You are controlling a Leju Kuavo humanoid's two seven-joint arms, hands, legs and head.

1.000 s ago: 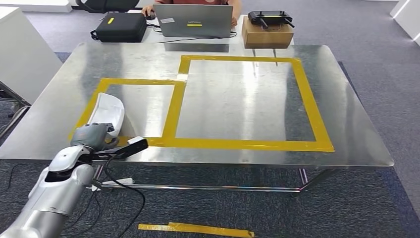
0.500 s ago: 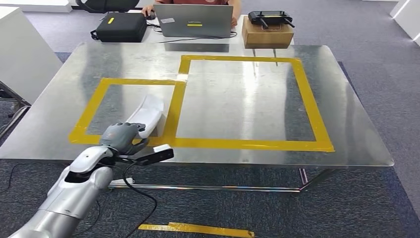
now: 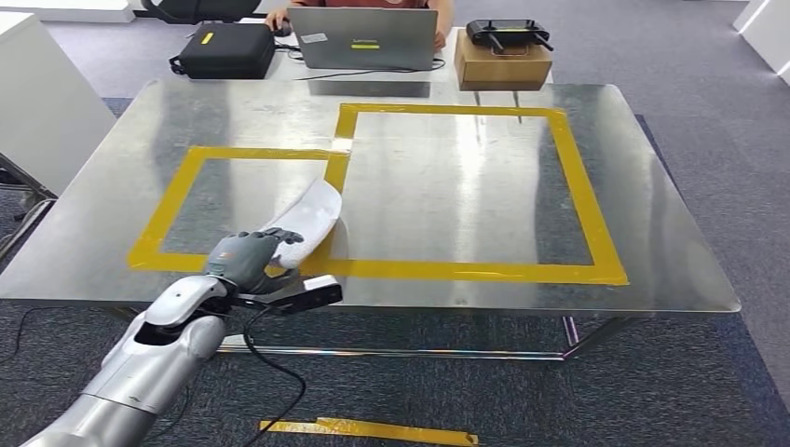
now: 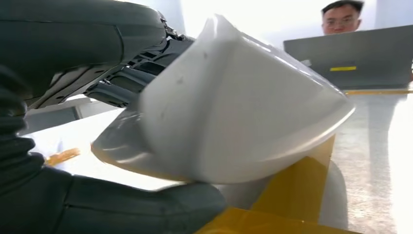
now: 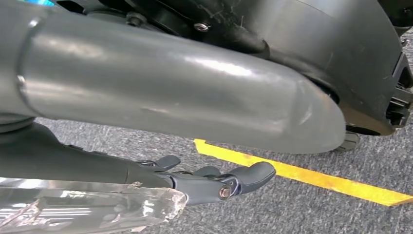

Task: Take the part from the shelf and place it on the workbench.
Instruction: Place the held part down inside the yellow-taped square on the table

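A curved white plastic part (image 3: 307,216) is grasped by the left hand (image 3: 250,257) at lower left, over the steel workbench's (image 3: 447,186) yellow tape (image 3: 328,210); the right hand's (image 5: 214,181) state cannot be told.

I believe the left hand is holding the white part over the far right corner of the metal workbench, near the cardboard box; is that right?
Not quite. The left hand does hold the white part, but over the near left of the metal workbench, above the yellow tape dividing the two marked rectangles, far from the cardboard box. The head view shows this.
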